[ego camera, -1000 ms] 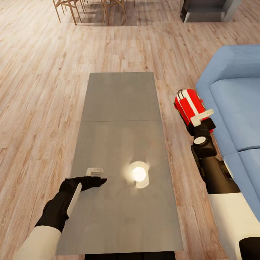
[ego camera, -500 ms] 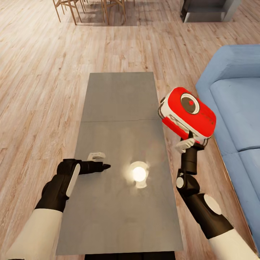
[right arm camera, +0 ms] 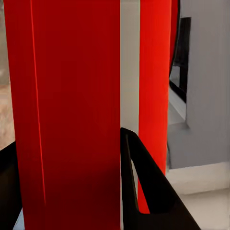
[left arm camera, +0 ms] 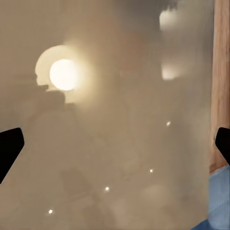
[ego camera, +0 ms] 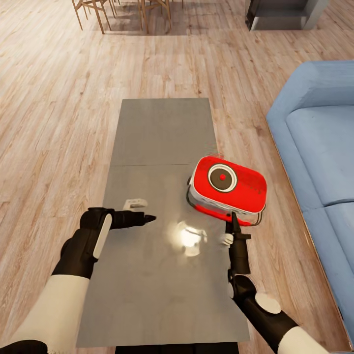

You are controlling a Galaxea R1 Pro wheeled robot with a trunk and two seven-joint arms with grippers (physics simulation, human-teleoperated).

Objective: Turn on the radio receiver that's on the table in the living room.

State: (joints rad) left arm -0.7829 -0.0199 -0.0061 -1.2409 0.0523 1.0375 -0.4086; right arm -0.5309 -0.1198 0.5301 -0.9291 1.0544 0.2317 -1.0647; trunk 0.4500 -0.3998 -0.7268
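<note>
From the head view, my right hand (ego camera: 231, 227) is clamped on the near edge of the radio receiver (ego camera: 227, 188), holding it over the right side of the desk (ego camera: 162, 128). The red box sits flat-side up, its round dial face turned toward the camera, and its long axis runs across the desk, roughly left to right. I cannot tell whether its underside is touching the grey top or just above it. My left hand (ego camera: 142, 217) is over the left half of the desk, pointing toward the radio, with a bright lamp reflection (ego camera: 189, 237) on the surface between them. Whether its fingers are spread I cannot tell from here. The blue sofa (ego camera: 319, 142) is off to the right, on the wood plank floor (ego camera: 54, 98).

In the left wrist view, I see two dark fingertips (left arm camera: 8, 148) at opposite edges of the frame with only the glossy desk top between them, so that hand is open and holding nothing.

In the right wrist view, the radio's red body with its white band (right arm camera: 129, 67) fills the space between the dark fingers (right arm camera: 143, 187), pressed close against them.

My judgement: the radio lies straight ahead of the free left hand, which looks best placed to reach the dial while the right hand steadies the box.
</note>
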